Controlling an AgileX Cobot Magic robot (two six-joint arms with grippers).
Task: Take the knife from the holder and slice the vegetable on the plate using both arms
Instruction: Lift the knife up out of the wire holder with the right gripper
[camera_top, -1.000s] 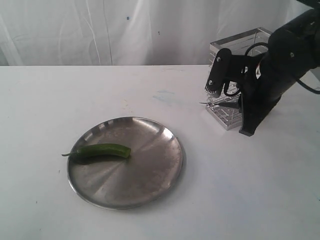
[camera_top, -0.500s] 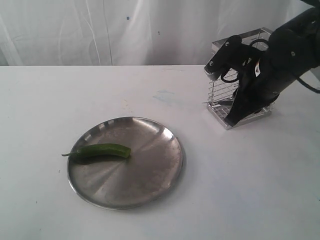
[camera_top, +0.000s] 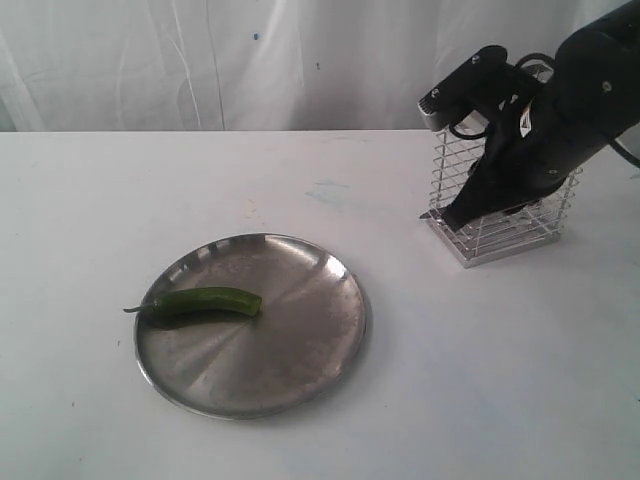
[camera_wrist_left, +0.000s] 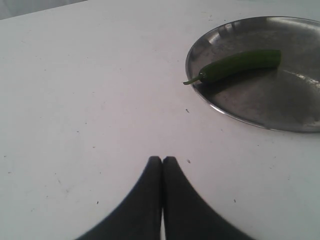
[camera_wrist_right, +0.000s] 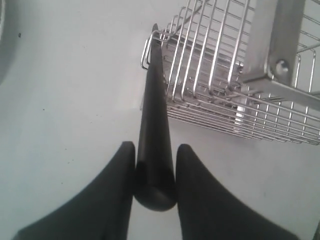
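Observation:
The green vegetable (camera_top: 205, 302) lies on the left part of the steel plate (camera_top: 290, 340), stem pointing left. The wire holder (camera_top: 510, 225) stands at the back right. My right gripper (camera_top: 485, 185) hangs in front of it, shut on the black handle of the knife (camera_wrist_right: 152, 100). The dark blade slants down into the holder (camera_wrist_right: 225, 75), its tip near the basket's lower corner. My left gripper (camera_wrist_left: 162, 159) is shut and empty over bare table. It is a short way from the plate (camera_wrist_left: 280, 100) and the vegetable (camera_wrist_left: 240, 62), and out of the exterior view.
A white cloth backdrop hangs behind the white table. The right arm's black bulk (camera_top: 590, 90) covers the holder's top and right side.
The right arm has turned its gripper with the knife. The blade tip still pokes out left of the holder, which now shows further right. Plate and vegetable have not moved.

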